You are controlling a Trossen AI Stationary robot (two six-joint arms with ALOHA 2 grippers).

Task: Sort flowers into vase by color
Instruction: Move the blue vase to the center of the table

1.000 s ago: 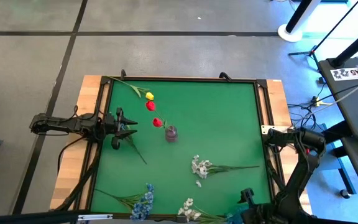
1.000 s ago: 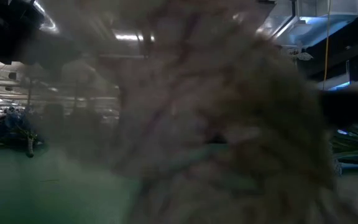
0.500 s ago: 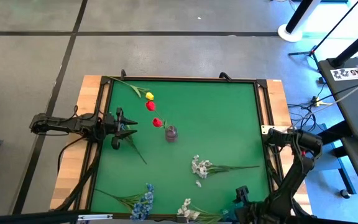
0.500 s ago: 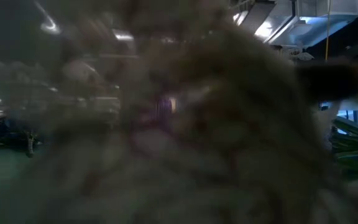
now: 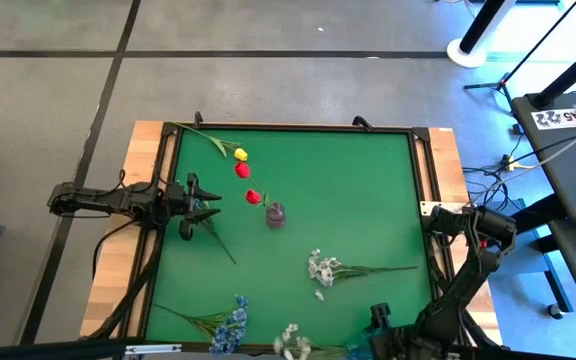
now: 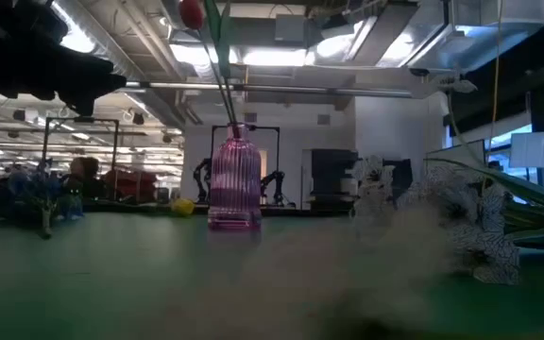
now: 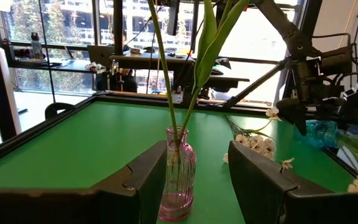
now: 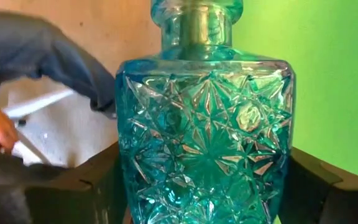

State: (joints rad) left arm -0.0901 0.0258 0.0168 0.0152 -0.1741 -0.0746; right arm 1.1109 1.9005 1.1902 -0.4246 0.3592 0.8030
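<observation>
My right pincer (image 8: 204,186) grips a blue cut-glass vase (image 8: 205,124) at the desk's (image 5: 368,190) near right corner. My left pincer (image 7: 194,180) rests partly open at the left edge, facing a pink vase (image 5: 276,213) holding a red tulip (image 5: 253,197). White sprays (image 5: 322,267) lie mid-desk, blue sprays (image 5: 230,325) near the front.

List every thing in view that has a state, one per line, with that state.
Pink ribbed glass vase: upright on the mat, holding a red tulip stem.
Blue cut-glass bottle: tipped on its side, clamped between the right gripper's fingers.
Right gripper: closed on the blue bottle at the table's near edge.
Left gripper: open, level with the pink vase, not touching it.
White blossom spray: lying flat on the mat.
Blue clustered spray: lying flat.
Yellow tulip: lying flat.
</observation>
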